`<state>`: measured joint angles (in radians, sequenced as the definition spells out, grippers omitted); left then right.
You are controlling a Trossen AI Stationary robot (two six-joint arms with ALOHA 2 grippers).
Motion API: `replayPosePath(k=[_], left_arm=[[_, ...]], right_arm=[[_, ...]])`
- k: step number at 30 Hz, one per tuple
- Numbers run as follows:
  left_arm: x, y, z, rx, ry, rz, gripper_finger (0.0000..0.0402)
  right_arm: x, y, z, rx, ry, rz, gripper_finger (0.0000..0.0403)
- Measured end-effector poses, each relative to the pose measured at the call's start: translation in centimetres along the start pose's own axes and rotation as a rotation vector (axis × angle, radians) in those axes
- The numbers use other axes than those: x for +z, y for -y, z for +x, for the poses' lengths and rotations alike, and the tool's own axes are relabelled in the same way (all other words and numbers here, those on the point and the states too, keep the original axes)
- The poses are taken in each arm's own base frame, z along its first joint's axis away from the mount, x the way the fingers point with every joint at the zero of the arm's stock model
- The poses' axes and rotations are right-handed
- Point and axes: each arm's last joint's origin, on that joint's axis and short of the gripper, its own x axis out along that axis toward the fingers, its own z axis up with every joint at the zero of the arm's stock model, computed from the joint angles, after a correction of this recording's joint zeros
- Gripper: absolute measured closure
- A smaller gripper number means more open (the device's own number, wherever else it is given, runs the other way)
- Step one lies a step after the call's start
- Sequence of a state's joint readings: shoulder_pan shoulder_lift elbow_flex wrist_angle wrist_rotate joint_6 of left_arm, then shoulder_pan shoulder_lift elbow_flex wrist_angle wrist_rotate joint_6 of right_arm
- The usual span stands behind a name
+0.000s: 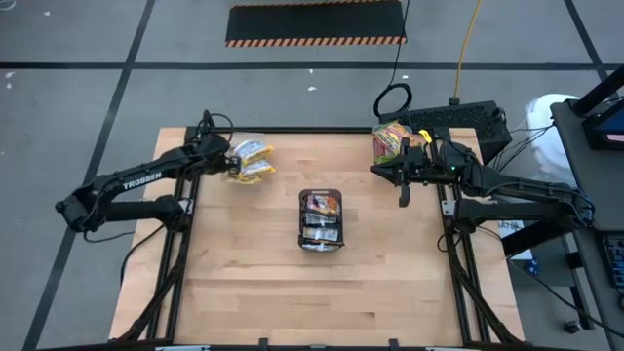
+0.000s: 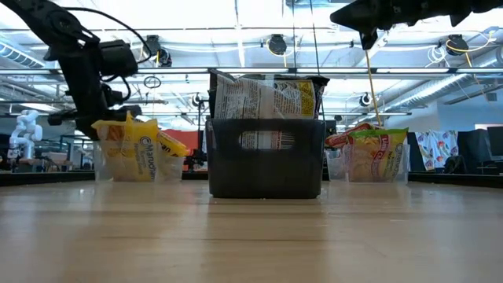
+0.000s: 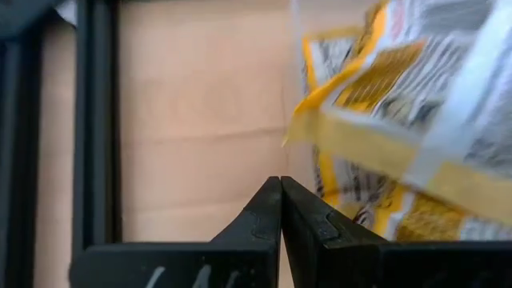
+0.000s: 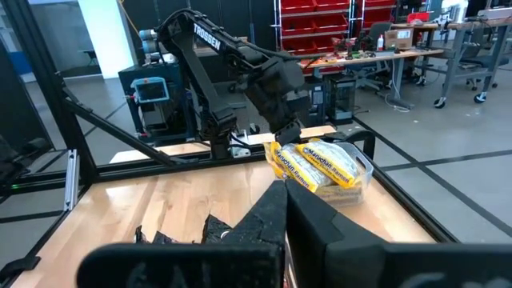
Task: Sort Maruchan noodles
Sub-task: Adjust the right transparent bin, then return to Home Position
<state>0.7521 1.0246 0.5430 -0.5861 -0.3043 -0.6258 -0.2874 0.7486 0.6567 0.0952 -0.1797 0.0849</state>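
On the pale wood bench (image 1: pixel 253 283), in a grey-floored workshop, noodles (image 1: pixel 320 220) fill the central tray (image 1: pixel 321 245) and both far-corner tubs (image 1: pixel 251 161), while the left hand (image 1: pixel 232 164) and right hand (image 1: pixel 405 198) are closed, empty.

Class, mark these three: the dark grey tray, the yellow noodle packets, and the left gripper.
dark grey tray (image 2: pixel 265 185), low view, on its front wall below the handle slot.
yellow noodle packets (image 1: pixel 252 161), high view, on the middle of the pile.
left gripper (image 3: pixel 281 186), left wrist view, where the shut fingertips meet.
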Motion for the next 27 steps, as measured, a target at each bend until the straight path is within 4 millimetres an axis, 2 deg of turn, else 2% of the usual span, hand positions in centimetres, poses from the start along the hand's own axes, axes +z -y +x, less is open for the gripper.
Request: replayPosePath(k=[4, 7, 12, 16, 21, 27], left_arm=[[-0.3, 0.0, 0.2, -0.017, -0.059, -0.027, 0.0392], [-0.3, 0.3, -0.5, -0.050, -0.032, -0.051, 0.0392], [1.3, 0.8, -4.4, -0.153, 0.090, -0.022, 0.0392], [2.0, -0.1, -8.3, -0.155, 0.153, 0.015, 0.0392], [1.0, -1.8, -12.2, -0.209, 0.190, 0.057, 0.0392], [-1.1, -4.2, -15.0, -0.368, 0.263, 0.057, 0.0392]], right_arm=[[0.0, 0.0, 0.0, -0.004, 0.000, 0.000, 0.0403], [0.1, 0.2, -0.1, -0.063, 0.008, -0.013, 0.0403], [0.3, 0.6, -1.0, -0.164, 0.025, -0.020, 0.0403], [0.4, 0.8, -1.7, -0.221, 0.025, -0.024, 0.0403], [0.7, 0.6, -2.9, -0.223, 0.035, -0.094, 0.0403], [0.3, 0.2, -4.5, -0.223, -0.002, -0.085, 0.0403]])
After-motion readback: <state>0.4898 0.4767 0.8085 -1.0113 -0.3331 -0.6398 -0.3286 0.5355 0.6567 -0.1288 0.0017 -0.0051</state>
